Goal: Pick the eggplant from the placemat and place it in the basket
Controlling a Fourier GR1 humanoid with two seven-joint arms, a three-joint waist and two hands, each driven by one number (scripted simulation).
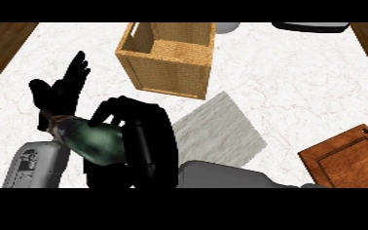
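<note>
Basket [167, 58] at rear centre of counter [287, 78]; placemat [215, 129] just in front, slightly to its right, apart from it. Eggplant [93, 139] at front left, left of placemat, off it, enclosed by right hand [137, 131]. Left hand [61, 87] behind eggplant, left of basket. Board [338, 158] at front right.

**Right hand closed and raised; left hand open at nine o'clock**

The right hand [133, 126] sits at about seven o'clock, its grey forearm entering from the lower edge at five o'clock. Its fingers [108, 111] curl over toward nine o'clock round a dark object. The left hand [61, 90] shows at nine o'clock, fingers straight and pointing toward twelve o'clock, resting open, its grey forearm below at eight o'clock.
</note>
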